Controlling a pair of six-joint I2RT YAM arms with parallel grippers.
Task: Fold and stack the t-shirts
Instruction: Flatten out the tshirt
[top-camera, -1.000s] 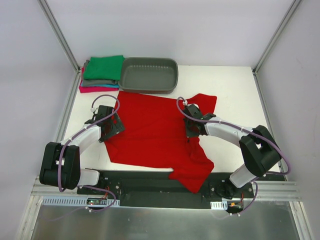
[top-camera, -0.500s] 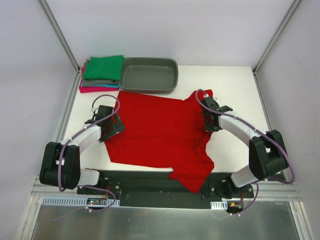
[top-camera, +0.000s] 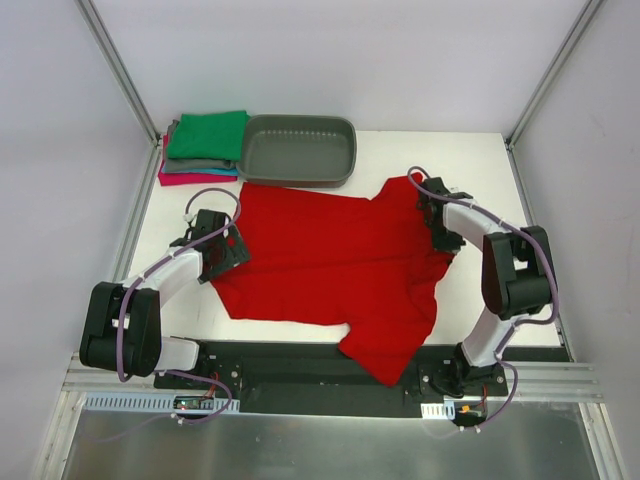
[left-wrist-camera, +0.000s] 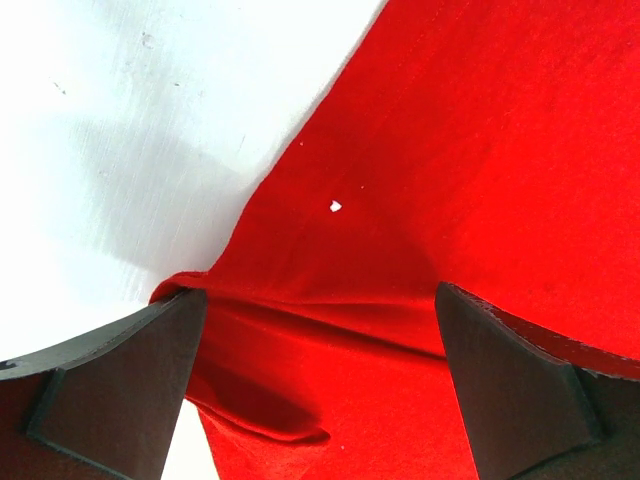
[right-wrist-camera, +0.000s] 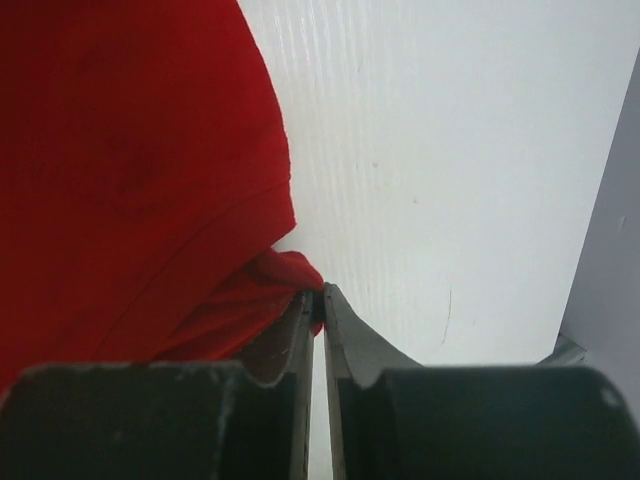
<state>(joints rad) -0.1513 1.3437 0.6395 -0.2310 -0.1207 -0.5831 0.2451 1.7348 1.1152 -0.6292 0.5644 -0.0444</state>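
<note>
Red t-shirt laid spread at frame centre. Its right edge is pinched between jaws of right gripper, likely for pulling cloth taut. Left gripper jaws held spread over left hem, grasp not yet made.

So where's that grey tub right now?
Top view: the grey tub sits at the far edge of the table, left of centre, with the stack of folded t-shirts on its left and the red t-shirt just in front.
</note>
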